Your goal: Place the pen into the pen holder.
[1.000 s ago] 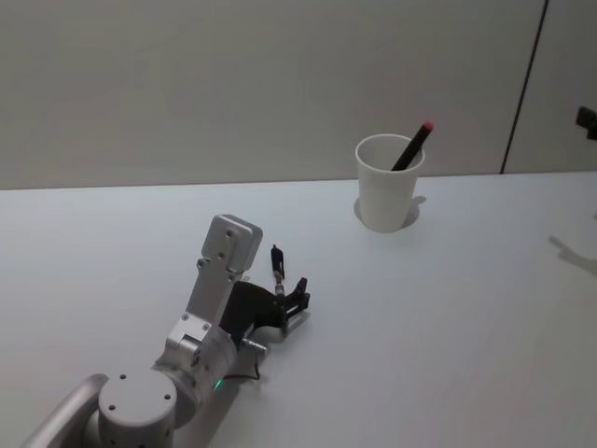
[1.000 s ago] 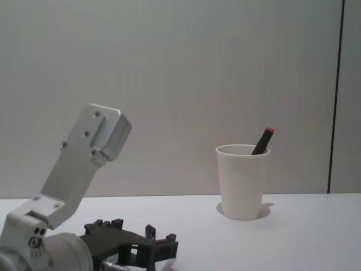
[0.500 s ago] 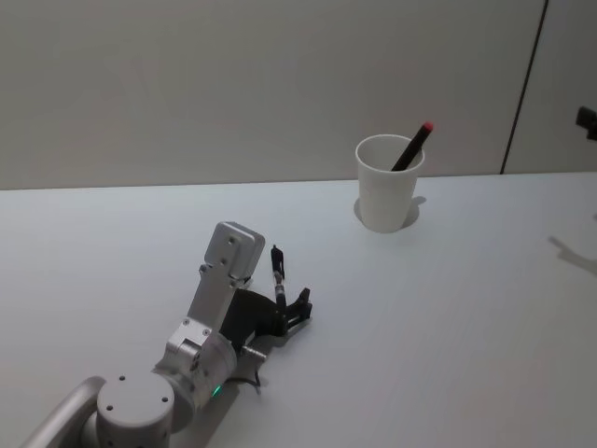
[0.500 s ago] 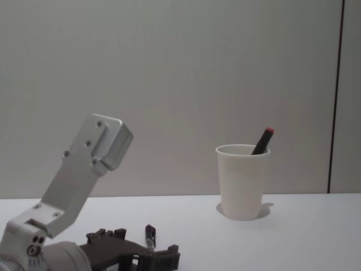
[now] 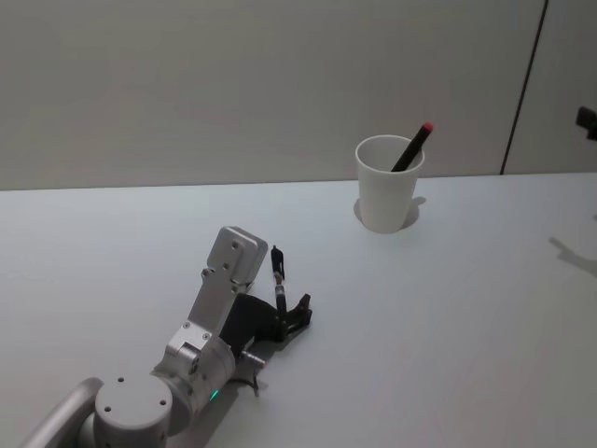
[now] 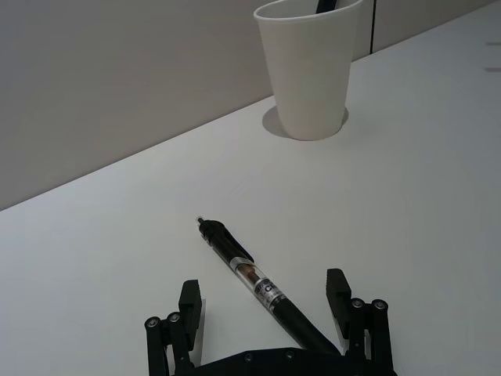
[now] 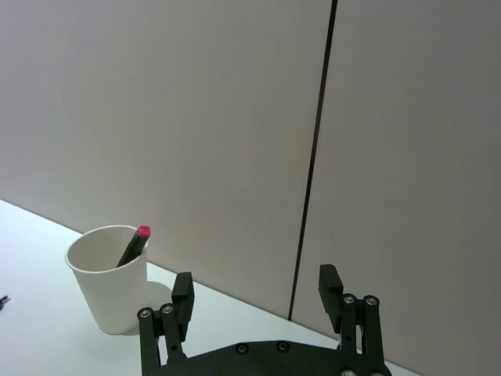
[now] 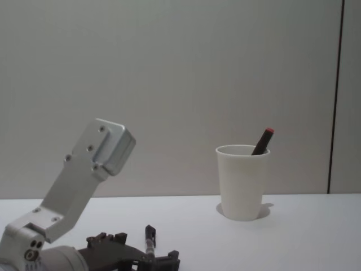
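Head view: left claw [image 5: 291,313] low, astride pen [image 5: 277,273]

Left arm stretched forward, left hand [image 6: 264,288] low, fingers spread — right hand [image 7: 256,280] likewise spread.

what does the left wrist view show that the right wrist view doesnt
Left wrist view adds: the black pen lying flat on the table, between the open fingers of the left gripper.
Right wrist view adds: the right gripper, open and holding nothing, the red tip of the second pen leaning in the cup, and the dark wall seam.
Shared: the white paper-cup pen holder, standing upright on the table.
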Controlling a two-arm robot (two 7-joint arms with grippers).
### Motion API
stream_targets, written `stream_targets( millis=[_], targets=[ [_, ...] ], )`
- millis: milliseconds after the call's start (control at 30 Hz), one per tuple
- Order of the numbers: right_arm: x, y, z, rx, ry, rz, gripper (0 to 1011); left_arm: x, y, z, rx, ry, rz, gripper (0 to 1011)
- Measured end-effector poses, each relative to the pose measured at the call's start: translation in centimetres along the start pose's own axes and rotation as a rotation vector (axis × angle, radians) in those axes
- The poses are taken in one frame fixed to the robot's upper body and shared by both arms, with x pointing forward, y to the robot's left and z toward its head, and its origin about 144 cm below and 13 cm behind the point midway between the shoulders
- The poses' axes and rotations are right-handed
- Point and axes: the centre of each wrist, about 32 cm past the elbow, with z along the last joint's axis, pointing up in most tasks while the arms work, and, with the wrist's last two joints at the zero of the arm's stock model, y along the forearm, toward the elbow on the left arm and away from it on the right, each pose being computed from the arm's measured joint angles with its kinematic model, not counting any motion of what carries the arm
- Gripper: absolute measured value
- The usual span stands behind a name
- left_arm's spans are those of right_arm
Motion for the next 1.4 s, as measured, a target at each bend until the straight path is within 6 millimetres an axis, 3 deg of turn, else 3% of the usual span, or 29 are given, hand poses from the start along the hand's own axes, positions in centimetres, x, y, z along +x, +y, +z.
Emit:
stream_targets(
  millis=[500,667,1100,1400],
  targets=[
    [0.00,0.00,0.00,0.000,0.000,0.000,1002,0.02,0.13,-0.05,0.006,-0.008,-0.010,1001],
    [0.00,0.00,0.00,0.000,0.000,0.000,1002,-0.01,0.15,-0.05,0.007,-0.010,-0.016,930],
    [0.00,0.00,0.00,0.000,0.000,0.000,1002,-0.02,0.17,-0.10,0.011,-0.011,-0.018,574],
    [0.00,0.00,0.00,0.000,0.000,0.000,1002,0.01,0.18,-0.13,0.013,-0.012,-0.017,239]
  ],
)
